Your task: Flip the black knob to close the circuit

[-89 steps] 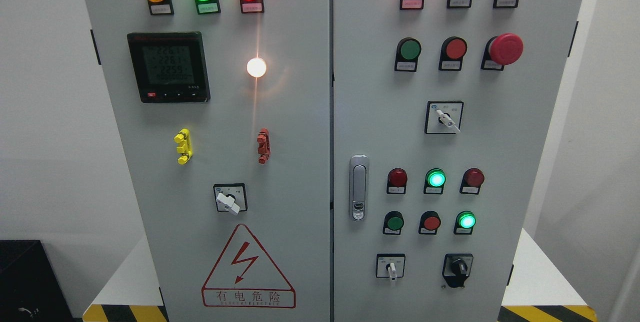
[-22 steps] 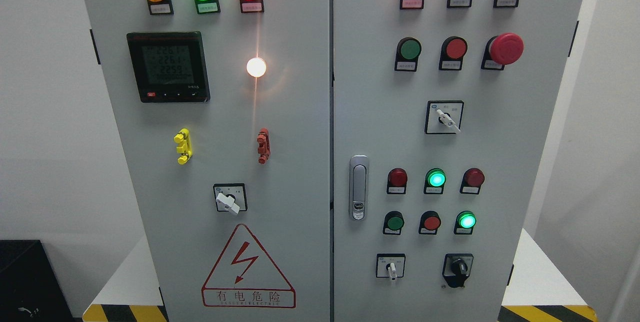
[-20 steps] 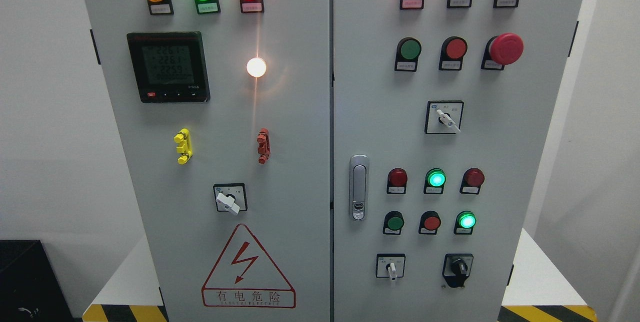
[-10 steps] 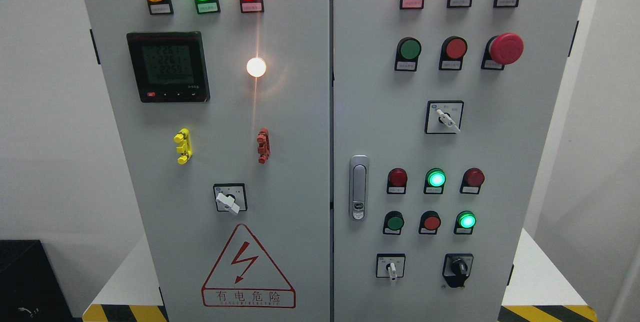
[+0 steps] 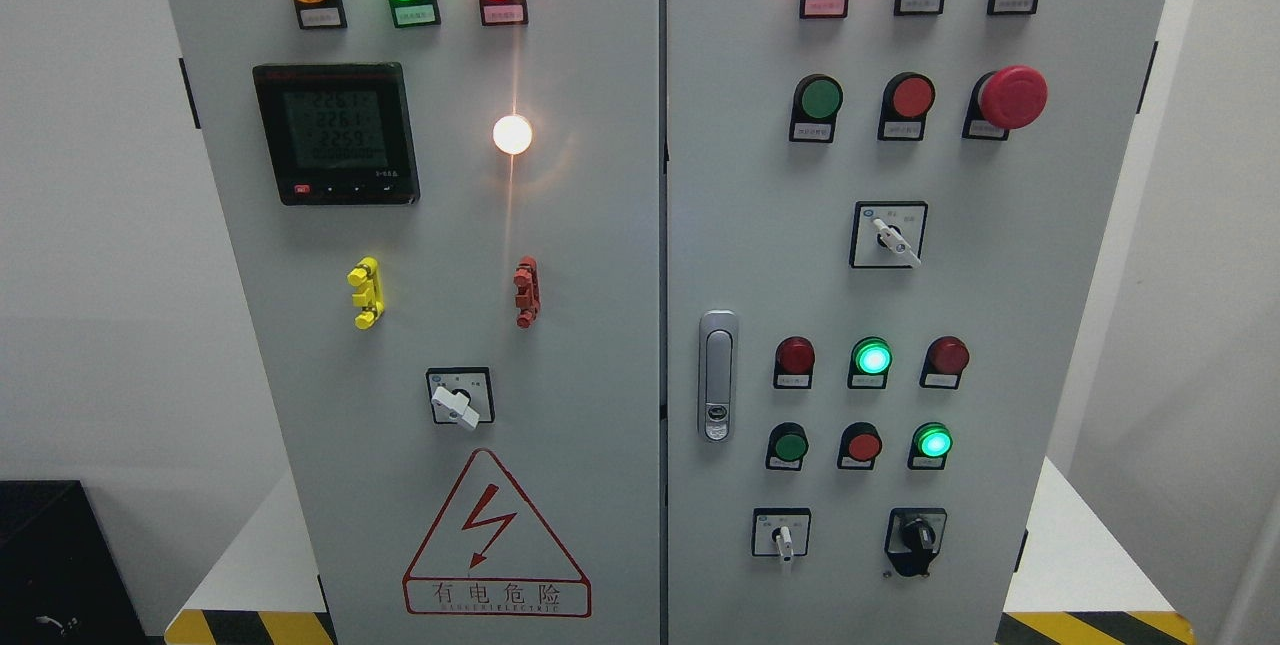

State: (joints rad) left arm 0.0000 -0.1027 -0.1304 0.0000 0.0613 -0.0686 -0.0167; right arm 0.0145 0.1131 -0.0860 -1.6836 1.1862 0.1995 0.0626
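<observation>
The black knob [image 5: 915, 535] sits at the lower right of the grey cabinet's right door [image 5: 1000, 325], on a black square plate, its grip pointing up and slightly right. To its left is a white-handled selector switch [image 5: 781, 534]. Neither of my hands nor any arm shows in the head view.
The right door carries a red mushroom stop button [image 5: 1012, 97], a white selector [image 5: 890, 237], a metal door handle [image 5: 716, 376] and lit lamps. The left door holds a meter [image 5: 336, 133], a white lamp [image 5: 512, 134], a selector [image 5: 459, 401] and a hazard sign [image 5: 495, 540].
Only the meter's digits flicker; no part of the cabinet has moved.
</observation>
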